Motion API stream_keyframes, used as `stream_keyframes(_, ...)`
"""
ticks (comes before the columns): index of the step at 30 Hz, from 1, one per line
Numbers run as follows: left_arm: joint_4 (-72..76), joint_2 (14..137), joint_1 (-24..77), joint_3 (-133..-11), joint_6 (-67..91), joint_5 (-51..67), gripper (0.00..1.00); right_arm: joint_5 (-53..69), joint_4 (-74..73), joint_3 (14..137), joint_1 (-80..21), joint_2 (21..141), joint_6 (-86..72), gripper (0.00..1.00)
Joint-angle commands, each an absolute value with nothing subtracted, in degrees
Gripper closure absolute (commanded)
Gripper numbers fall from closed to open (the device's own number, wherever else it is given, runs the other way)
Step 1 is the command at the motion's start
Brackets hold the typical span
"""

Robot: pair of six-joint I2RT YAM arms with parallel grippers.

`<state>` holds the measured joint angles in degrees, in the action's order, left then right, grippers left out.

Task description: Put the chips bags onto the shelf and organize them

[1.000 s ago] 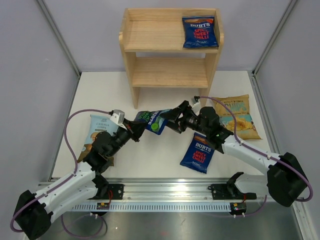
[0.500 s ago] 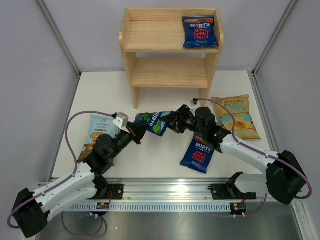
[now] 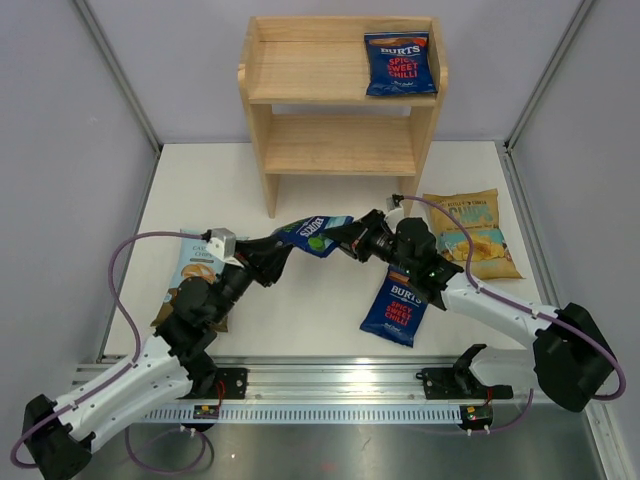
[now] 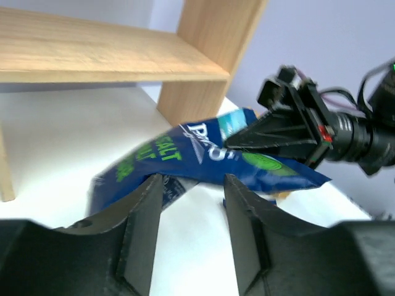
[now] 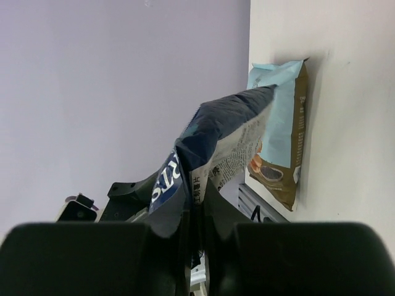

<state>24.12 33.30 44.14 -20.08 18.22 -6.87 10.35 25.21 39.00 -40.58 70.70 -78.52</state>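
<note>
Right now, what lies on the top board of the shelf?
One dark-blue chips bag with red writing, at the right end of the shelf. Whatever is under the bag is covered.

I've lifted the green Burts bag (image 3: pixel 313 233) slightly toward the shelf (image 3: pixel 262 150) with my right gripper (image 3: pixel 338 238). My left gripper (image 3: pixel 280 251) has drawn back a little.

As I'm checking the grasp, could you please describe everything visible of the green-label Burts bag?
The green-label Burts bag is a small, glossy, crinkly dark-blue packet with white lettering and a green patch. It hangs tilted above the table, in front of the shelf. The right claw pinches one end shut; the left claw is open at the other end, whether touching it is unclear.
</note>
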Motion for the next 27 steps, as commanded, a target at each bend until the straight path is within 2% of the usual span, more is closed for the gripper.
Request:
stream_keyframes(1,22.0,28.8,44.2,-20.2,19.9,-16.0,0.5,6.8,31.6,38.8,-41.0,67.6,-77.7,0.87)
stream_keyframes(2,20.3,28.0,44.2,-21.1,21.5,-19.4,0.41,6.2,31.7,38.9,-41.0,67.3,-77.3,0.87)
stream_keyframes(8,-2.3,25.0,44.2,-29.5,29.1,-35.4,0.22,4.9,32.4,40.4,-41.0,65.9,-75.1,0.89)
stream_keyframes(12,-16.1,27.3,44.1,-36.9,30.4,-38.7,0.14,4.8,30.9,43.0,-41.0,65.3,-73.6,0.89)
stream_keyframes(14,-20.2,29.3,44.1,-41.5,31.0,-39.5,0.01,5.2,29.7,45.5,-41.0,65.0,-72.3,0.9)
stream_keyframes(21,-30.8,34.0,44.1,-51.5,37.3,-34.5,0.01,4.8,33.0,49.4,-41.0,64.5,-63.0,0.92)
stream_keyframes(25,-32.3,32.6,44.0,-54.9,40.1,-33.1,0.01,7.9,35.2,53.3,-41.0,65.0,-56.5,0.93)
stream_keyframes(27,-30.3,31.9,44.0,-55.7,41.9,-28.1,0.01,11.2,36.9,53.8,-41.0,64.9,-52.3,0.94)
